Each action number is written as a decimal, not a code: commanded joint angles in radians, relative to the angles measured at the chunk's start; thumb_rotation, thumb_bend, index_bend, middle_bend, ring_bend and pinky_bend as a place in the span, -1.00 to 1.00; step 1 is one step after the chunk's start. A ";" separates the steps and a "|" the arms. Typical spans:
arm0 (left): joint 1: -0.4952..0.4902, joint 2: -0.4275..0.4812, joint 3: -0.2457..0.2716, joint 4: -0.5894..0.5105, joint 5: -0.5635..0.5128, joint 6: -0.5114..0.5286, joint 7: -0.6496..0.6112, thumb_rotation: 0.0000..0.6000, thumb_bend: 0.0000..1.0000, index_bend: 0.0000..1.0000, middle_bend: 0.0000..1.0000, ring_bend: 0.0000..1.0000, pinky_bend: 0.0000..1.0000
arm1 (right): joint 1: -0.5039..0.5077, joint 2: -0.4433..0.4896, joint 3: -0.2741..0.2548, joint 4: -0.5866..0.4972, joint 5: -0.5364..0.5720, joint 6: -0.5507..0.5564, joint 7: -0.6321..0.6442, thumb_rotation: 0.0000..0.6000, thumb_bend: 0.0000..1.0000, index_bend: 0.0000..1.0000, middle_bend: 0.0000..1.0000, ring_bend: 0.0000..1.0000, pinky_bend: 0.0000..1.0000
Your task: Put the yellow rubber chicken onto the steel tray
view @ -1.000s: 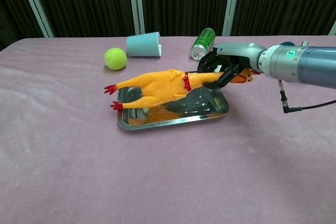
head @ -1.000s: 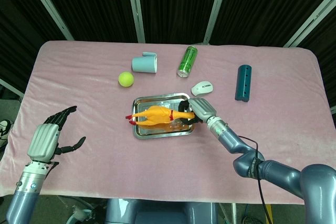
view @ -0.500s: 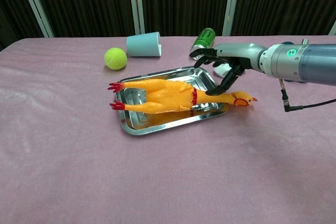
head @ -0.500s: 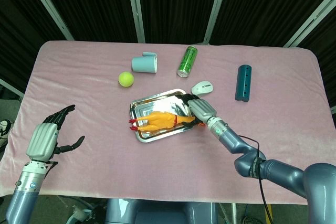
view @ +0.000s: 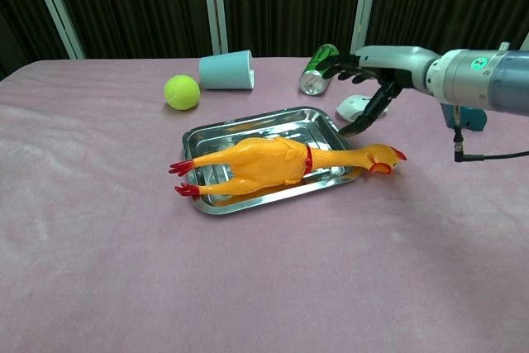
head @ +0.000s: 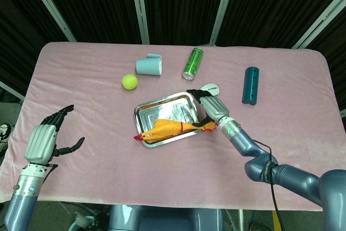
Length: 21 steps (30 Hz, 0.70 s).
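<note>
Two hands show, and neither holds anything. The right hand (view: 372,80) hangs above the far right corner of the steel tray (view: 248,126), its fingers (view: 364,117) spread and pointing left, nearly level, clear of the toy. In the head view the same right hand (head: 212,105) sits just right of the tray (head: 162,106).

Just below and beside it lies the yellow rubber chicken (view: 277,161), stretched across the near part of the tray: body on the steel, red feet over the left rim, head and beak past the right rim and resting on the pink cloth. From above, the chicken (head: 167,127) lies along the tray's near edge.

Behind the right hand sits a white computer mouse (view: 354,107), with a green can (view: 318,68) on its side further back. A dark teal cylinder (head: 250,85) lies well to the right. A light blue cup (view: 226,69) lies tipped over near a yellow-green ball (view: 182,92).

Far off at the counter's near left, the left hand (head: 46,139) hovers with fingers apart.
</note>
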<state>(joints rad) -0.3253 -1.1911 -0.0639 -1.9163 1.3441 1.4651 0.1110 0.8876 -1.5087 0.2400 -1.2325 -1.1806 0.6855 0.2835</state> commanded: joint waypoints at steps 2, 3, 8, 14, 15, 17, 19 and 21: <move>0.010 0.008 -0.015 0.013 -0.015 0.012 0.005 0.54 -0.56 -0.79 -0.66 -0.60 -0.53 | -0.068 0.083 0.015 -0.071 -0.018 0.084 0.047 1.00 -0.49 -0.81 -0.74 -0.90 -0.76; 0.013 0.010 -0.018 0.017 -0.019 0.016 0.006 0.55 -0.56 -0.79 -0.66 -0.60 -0.55 | -0.087 0.102 0.016 -0.086 -0.024 0.110 0.058 1.00 -0.41 -0.75 -0.71 -0.86 -0.71; 0.028 0.026 -0.025 0.042 -0.038 0.020 0.016 0.84 -0.56 -0.79 -0.66 -0.61 -0.61 | -0.185 0.180 0.003 -0.149 -0.064 0.250 0.077 1.00 -0.17 -0.56 -0.58 -0.74 -0.60; 0.052 0.042 -0.027 0.081 -0.055 0.044 0.039 1.00 -0.56 -0.78 -0.67 -0.65 -0.67 | -0.310 0.240 -0.045 -0.170 -0.102 0.435 -0.010 1.00 -0.13 -0.51 -0.56 -0.72 -0.60; 0.059 0.042 -0.028 0.090 -0.057 0.053 0.042 1.00 -0.56 -0.78 -0.67 -0.65 -0.68 | -0.334 0.248 -0.055 -0.176 -0.107 0.467 -0.026 1.00 -0.13 -0.51 -0.56 -0.72 -0.60; 0.074 0.038 -0.029 0.105 -0.057 0.074 0.040 1.00 -0.56 -0.78 -0.67 -0.66 -0.71 | -0.375 0.261 -0.072 -0.187 -0.116 0.521 -0.051 1.00 -0.13 -0.51 -0.56 -0.73 -0.60; 0.090 0.035 -0.024 0.117 -0.053 0.090 0.038 1.00 -0.56 -0.78 -0.68 -0.69 -0.75 | -0.417 0.272 -0.091 -0.196 -0.123 0.570 -0.074 1.00 -0.13 -0.54 -0.57 -0.79 -0.68; 0.106 0.036 -0.013 0.127 -0.041 0.104 0.035 1.00 -0.56 -0.78 -0.69 -0.71 -0.79 | -0.458 0.286 -0.119 -0.206 -0.132 0.603 -0.095 1.00 -0.13 -0.60 -0.57 -0.85 -0.77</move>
<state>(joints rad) -0.2282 -1.1546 -0.0846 -1.7960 1.2949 1.5613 0.1482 0.4819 -1.2492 0.1590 -1.4185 -1.2943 1.2433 0.2256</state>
